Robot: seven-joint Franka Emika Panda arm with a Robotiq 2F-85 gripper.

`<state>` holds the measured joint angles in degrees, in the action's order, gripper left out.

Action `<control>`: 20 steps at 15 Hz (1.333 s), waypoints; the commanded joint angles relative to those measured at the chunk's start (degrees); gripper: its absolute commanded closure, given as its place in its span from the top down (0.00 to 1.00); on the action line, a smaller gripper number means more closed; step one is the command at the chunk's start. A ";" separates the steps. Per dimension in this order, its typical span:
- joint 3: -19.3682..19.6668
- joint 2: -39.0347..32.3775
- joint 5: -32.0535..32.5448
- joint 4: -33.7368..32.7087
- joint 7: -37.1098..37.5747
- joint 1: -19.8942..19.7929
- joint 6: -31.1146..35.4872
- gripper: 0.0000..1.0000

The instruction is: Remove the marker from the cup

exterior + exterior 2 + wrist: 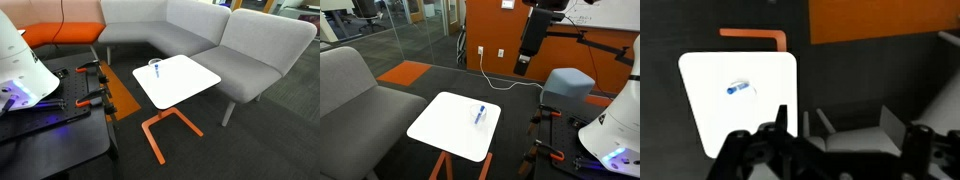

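Note:
The blue marker [156, 69] is at the small pale cup [155, 64] near the far edge of the white tabletop [185, 85]. Both also show in an exterior view, marker [479, 112] and cup [478, 120], and in the wrist view, marker [735, 88] and cup [748, 91]. They are too small to tell how the marker sits in the cup. My gripper [523, 68] hangs high above the floor, well away from the table. In the wrist view its dark fingers [845, 140] stand wide apart, open and empty.
A grey corner sofa [200, 30] wraps round the table, which stands on orange legs [165, 128]. A black workbench with orange clamps [85, 85] stands beside it. A grey box [566, 86] sits below the gripper, before an orange wall [490, 25].

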<state>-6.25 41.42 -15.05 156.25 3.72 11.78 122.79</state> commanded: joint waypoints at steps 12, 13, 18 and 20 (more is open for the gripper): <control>0.53 -20.75 15.44 -5.77 -12.48 -3.61 13.91 1.00; 2.02 -24.98 16.25 -6.79 -15.97 -3.45 16.14 1.00; 5.36 -47.00 18.40 -16.60 -32.07 -6.11 21.32 1.00; 4.79 -53.89 19.84 -21.43 -34.74 -8.20 20.76 1.00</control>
<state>-0.67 -4.55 2.54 141.51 -27.14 5.53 144.54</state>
